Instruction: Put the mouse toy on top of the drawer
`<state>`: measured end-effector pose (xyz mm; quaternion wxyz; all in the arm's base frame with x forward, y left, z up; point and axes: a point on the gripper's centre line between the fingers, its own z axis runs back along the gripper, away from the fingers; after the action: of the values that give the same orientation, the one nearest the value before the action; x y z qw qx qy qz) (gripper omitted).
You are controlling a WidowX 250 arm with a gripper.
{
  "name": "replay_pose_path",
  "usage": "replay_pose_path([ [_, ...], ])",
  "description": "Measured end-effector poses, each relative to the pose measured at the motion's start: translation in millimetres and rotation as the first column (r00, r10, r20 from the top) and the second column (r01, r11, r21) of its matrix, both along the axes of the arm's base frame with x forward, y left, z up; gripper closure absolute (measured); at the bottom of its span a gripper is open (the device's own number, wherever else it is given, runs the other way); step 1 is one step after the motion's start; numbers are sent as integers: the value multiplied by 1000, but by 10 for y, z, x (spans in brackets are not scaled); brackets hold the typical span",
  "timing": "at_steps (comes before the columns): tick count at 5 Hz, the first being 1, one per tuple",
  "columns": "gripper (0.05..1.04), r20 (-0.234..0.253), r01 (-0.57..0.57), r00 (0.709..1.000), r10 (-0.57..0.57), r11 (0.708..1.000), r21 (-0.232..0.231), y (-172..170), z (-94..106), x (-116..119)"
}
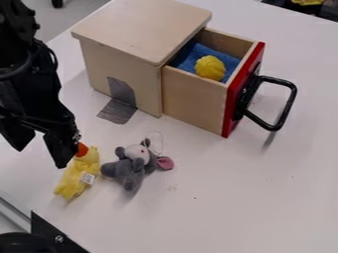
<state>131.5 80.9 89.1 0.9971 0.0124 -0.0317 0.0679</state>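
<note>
Black two-finger gripper (40,157) at left, fingertips apart; lower left, grey plush mouse (129,169) beside yellow plush duck (71,181) with white printed tag (87,178), unreadable.

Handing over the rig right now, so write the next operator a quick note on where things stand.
Tool: open, holding nothing, next to the duck.
Mouse: on the table, just beyond the duck from the tool.
Drawer: open, yellow thing inside on blue cloth.
Done: mouse not yet picked up.
Left: grasp mouse, lift, set on top of the drawer.
</note>
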Motion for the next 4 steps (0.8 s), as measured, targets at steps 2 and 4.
replay_pose_path([
  [2, 85, -19, 19, 1000, -21, 996, -87, -209, -93, 67],
  [4, 85, -29, 45, 998, -48, 994, -98, -532, -247, 414],
])
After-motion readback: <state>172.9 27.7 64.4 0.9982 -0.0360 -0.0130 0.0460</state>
